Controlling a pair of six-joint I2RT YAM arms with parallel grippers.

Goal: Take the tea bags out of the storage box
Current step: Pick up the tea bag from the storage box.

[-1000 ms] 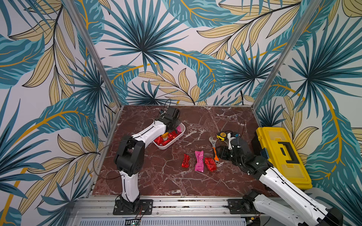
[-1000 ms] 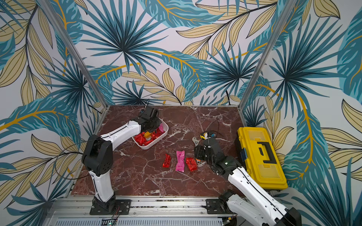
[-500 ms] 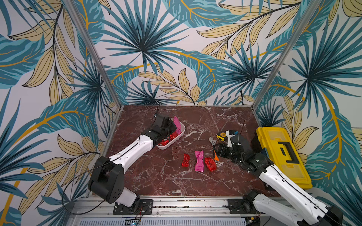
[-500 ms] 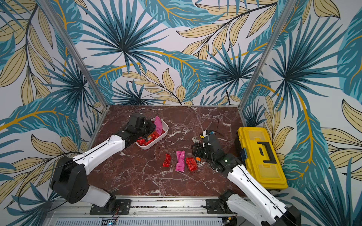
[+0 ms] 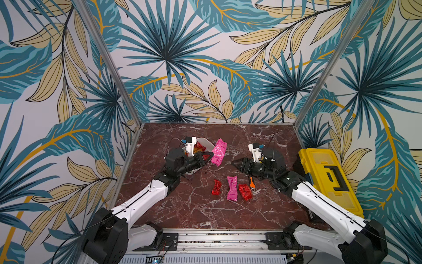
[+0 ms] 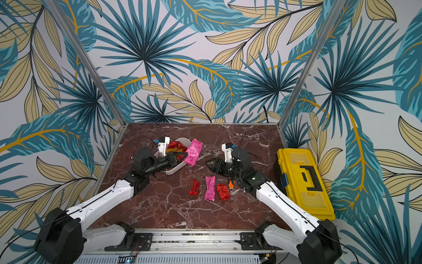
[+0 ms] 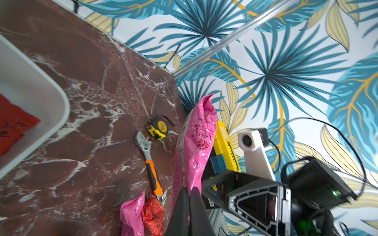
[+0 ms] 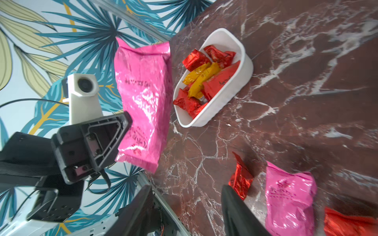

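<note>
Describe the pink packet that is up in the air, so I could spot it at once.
On the red marble table, find the white storage box toward the back. Beside it the left gripper pinches a pink tea bag by one edge. Unlike the other pink tea bag, lying flat between two red tea bags, this one hangs clear of the table.

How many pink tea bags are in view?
2. One pink bag is pinched in the left gripper beside the storage box; the other lies on the table between two red bags. More may hide inside.
</note>
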